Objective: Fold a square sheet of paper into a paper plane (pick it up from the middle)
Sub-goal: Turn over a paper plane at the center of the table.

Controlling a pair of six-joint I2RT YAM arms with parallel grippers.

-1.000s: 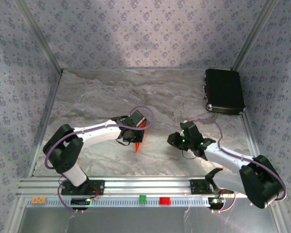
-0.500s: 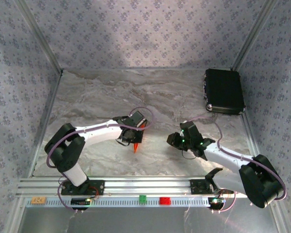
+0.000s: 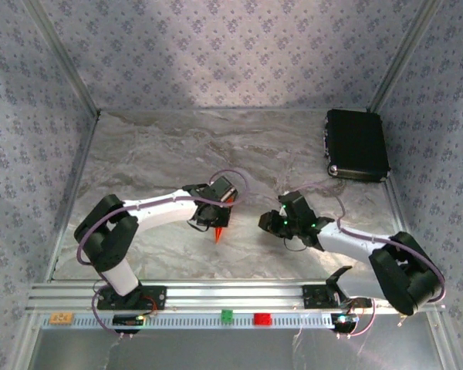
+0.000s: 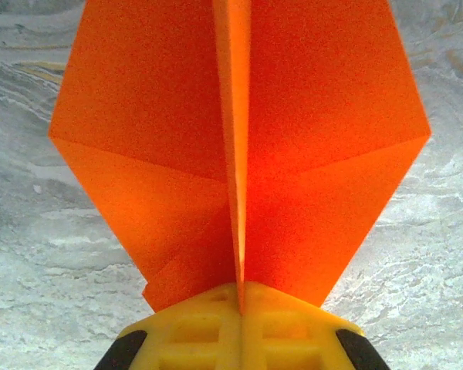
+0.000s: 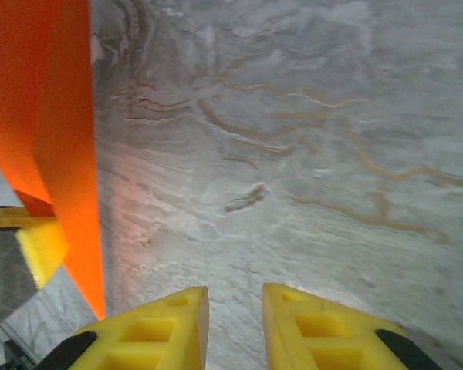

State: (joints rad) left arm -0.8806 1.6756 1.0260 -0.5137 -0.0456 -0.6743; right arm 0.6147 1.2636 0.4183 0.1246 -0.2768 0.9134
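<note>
1. Paper, folded and bright orange: the paper plane point(image 4: 309, 154) stands up from my left jaws with its centre crease running straight up the middle and a wing spread to each side.
2. My left jaws are closed on that crease, the yellow fingers point(image 4: 193, 335) pressed together with the paper pinched between them.
3. From above, the plane point(image 3: 221, 227) sits at the end of my left arm near the middle of the marbled surface point(image 3: 154, 154), its point aimed at the near edge. I cannot tell whether the tip touches the surface.
4. My right jaws stand a little apart, a narrow gap between the yellow fingers point(image 5: 158, 327), with nothing between them but bare surface beyond.
5. An orange wing edge point(image 5: 62, 154) runs down the left side of my right wrist view, close beside those fingers but apart from them.
6. A black box point(image 3: 357, 144) lies at the far right corner, well apart from both arms.
7. Small orange point(image 3: 60, 317), green point(image 3: 227, 315) and red point(image 3: 261, 318) blocks sit on the front rail.
</note>
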